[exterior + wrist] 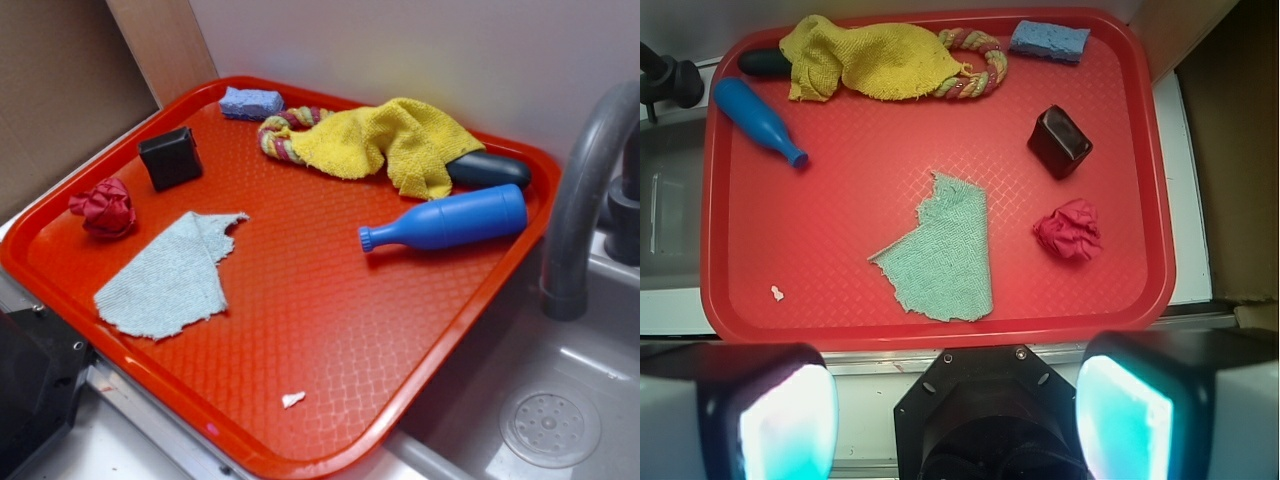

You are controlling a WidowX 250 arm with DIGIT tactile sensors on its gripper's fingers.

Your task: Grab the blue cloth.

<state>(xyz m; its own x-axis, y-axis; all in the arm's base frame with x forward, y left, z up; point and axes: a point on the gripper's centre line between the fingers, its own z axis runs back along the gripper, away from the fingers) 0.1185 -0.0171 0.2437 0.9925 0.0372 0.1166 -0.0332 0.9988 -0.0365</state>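
Fabric of the blue cloth [172,275] lies spread flat on the floor of the red tray [330,340], toward the tray's front-left part in the exterior view, its ragged torn edge facing the tray's middle; nothing touches it. In the wrist view the same cloth [943,250] sits just below the tray's centre, with the gripper [958,420] well apart from it, outside the tray's near rim, its two fingers [770,420] spread wide and holding nothing. A crumpled red rag [103,207] rests near the cloth, close to the tray's left rim, and a small black box [170,157] stands a little beyond that. At the far rim lies a blue sponge block [250,102], beside a striped rope ring [285,135] that is partly covered by a thick yellow towel [395,140]. A dark rounded object [490,168] pokes out from under the towel, and a blue plastic bottle [450,220] lies on its side just beside it. A tiny white scrap [292,399] sits near the tray's front edge. To the right stands a grey faucet [580,190] over a grey sink [550,425].
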